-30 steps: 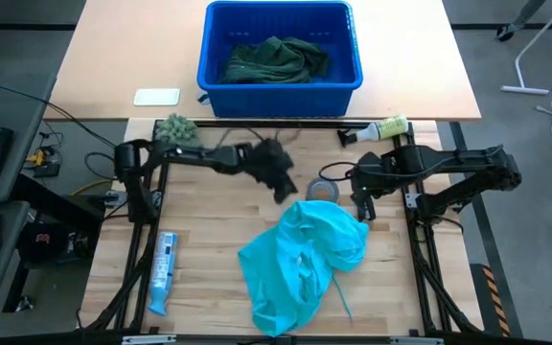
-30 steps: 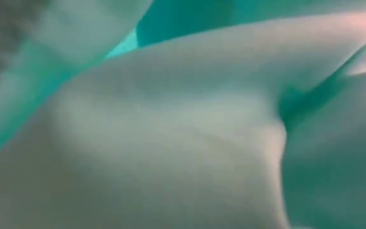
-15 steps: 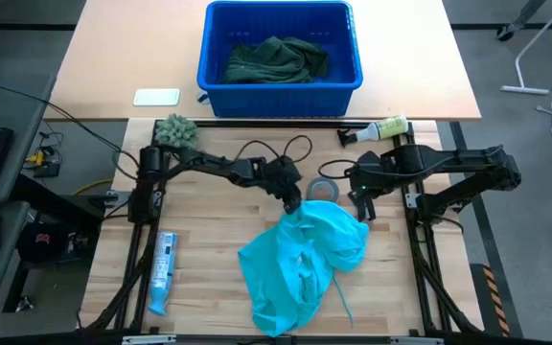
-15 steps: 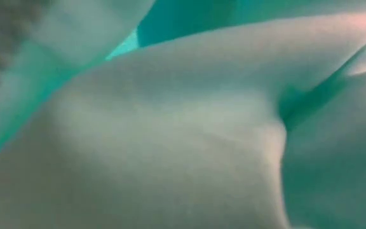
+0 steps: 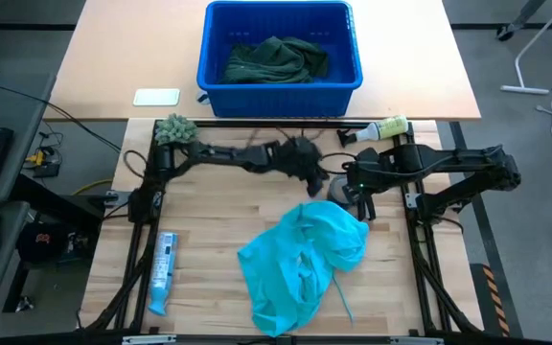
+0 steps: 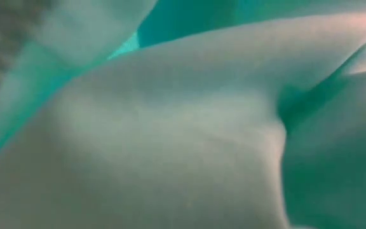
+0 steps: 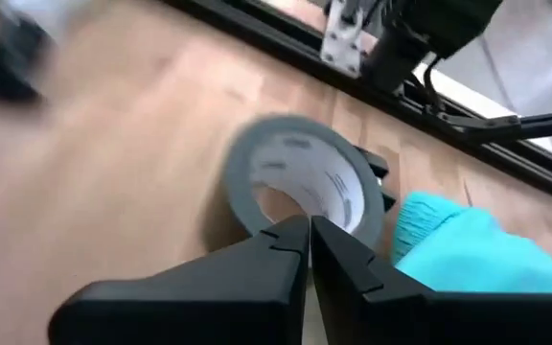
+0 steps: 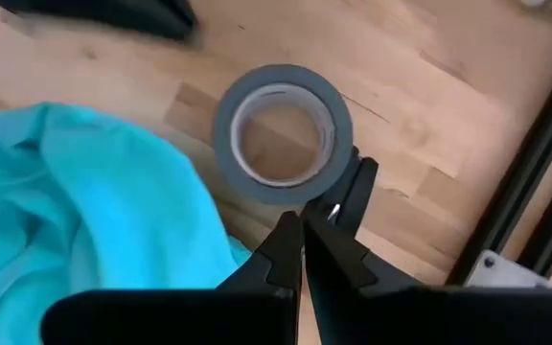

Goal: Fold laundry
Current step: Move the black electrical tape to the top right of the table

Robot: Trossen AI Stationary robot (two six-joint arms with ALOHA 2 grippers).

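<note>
Your turquoise shirt (image 5: 303,259) lies crumpled on the tabletop (image 5: 209,230), soft and light; take it by an outer edge. Beside it sits a tape roll (image 8: 283,134). Both the left tool (image 5: 316,182) and right tool (image 5: 351,192) hover there, closed and holding nothing.

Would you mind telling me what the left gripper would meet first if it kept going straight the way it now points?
Most likely the roll of grey tape: the left gripper, fingers shut, points straight at it, ahead of the turquoise shirt beside it. How far off it is cannot be told.
</note>
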